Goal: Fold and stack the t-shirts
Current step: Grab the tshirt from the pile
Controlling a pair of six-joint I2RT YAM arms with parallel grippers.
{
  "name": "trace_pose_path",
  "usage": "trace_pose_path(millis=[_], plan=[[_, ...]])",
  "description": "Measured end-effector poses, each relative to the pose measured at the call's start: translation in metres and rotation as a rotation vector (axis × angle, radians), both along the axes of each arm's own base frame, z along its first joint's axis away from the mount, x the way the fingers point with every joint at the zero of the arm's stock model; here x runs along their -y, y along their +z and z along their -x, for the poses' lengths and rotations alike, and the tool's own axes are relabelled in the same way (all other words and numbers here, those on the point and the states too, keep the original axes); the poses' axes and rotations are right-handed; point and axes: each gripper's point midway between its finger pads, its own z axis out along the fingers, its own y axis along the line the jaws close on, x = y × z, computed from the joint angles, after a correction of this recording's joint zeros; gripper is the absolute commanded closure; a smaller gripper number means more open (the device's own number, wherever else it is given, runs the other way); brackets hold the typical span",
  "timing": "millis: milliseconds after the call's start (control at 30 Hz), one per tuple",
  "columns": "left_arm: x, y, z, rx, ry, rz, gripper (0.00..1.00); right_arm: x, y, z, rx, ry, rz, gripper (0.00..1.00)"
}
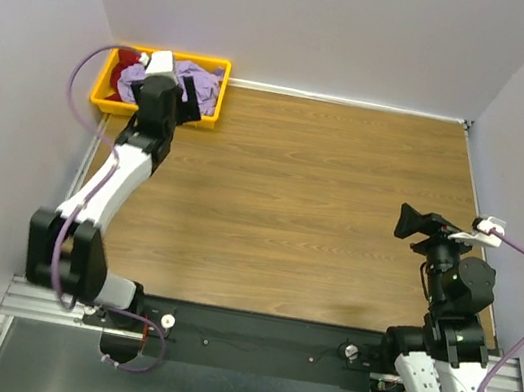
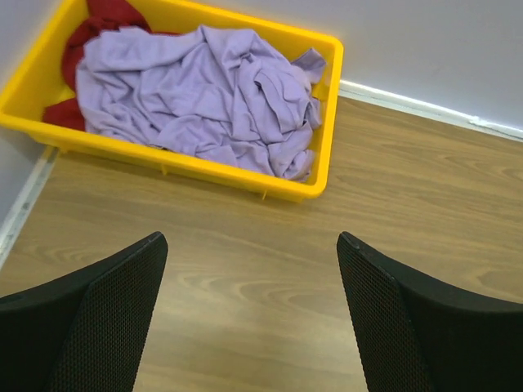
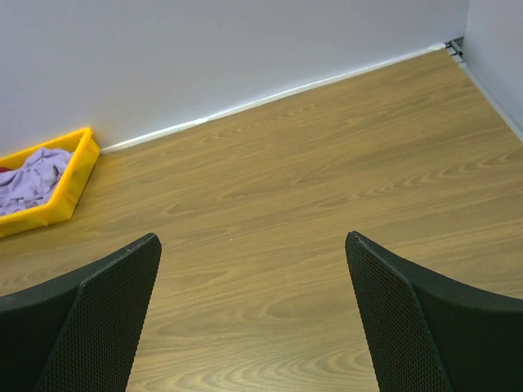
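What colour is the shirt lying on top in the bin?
The top shirt is light lavender purple; left wrist view shows it best.

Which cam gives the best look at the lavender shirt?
Left wrist: the lavender shirt lies crumpled in the yellow bin, close and unblocked. Top external shows it partly behind the left arm; right wrist catches only a corner at far left.

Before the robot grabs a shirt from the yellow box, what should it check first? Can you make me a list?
1. Left gripper open and empty: ok.
2. Right gripper open and empty: ok.
3. Lavender shirt on top in the yellow bin, easy to grab: ok.
4. Dark red shirt free to lift: not ok, it is mostly under the lavender one.
5. Left gripper lined up above the cloth: cannot tell; the bin sits ahead of its fingers.
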Motion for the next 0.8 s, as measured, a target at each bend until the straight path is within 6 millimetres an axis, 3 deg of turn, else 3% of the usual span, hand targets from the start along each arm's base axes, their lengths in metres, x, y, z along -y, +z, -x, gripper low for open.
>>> trace_pose_path(millis=[67, 400, 533, 567, 633, 667, 767, 800], plan=[[-0.001, -0.008, -0.040, -0.029, 0.020, 0.014, 0.11, -0.001, 0.001, 0.001, 0.005, 0.003, -0.007, 0.00], [-0.023, -0.099, -0.179, -0.194, 0.088, 0.057, 0.16, -0.007, -0.015, -0.004, -0.039, 0.031, -0.019, 0.00], [-0.029, -0.140, -0.206, -0.245, 0.102, 0.070, 0.20, -0.009, -0.022, -0.007, -0.064, 0.040, -0.017, 0.00], [-0.030, -0.150, -0.208, -0.260, 0.104, 0.074, 0.32, -0.010, -0.025, -0.008, -0.073, 0.045, -0.016, 0.00], [-0.031, -0.169, -0.214, -0.297, 0.104, 0.090, 0.44, -0.011, -0.027, -0.009, -0.082, 0.049, -0.015, 0.00], [-0.029, -0.175, -0.218, -0.315, 0.088, 0.105, 0.57, -0.012, -0.028, -0.010, -0.088, 0.053, -0.014, 0.00], [-0.033, -0.185, -0.223, -0.330, 0.064, 0.145, 0.78, -0.015, -0.031, -0.011, -0.099, 0.068, -0.014, 0.00], [-0.035, -0.185, -0.223, -0.331, 0.057, 0.159, 0.91, -0.016, -0.031, -0.011, -0.101, 0.073, -0.014, 0.00]])
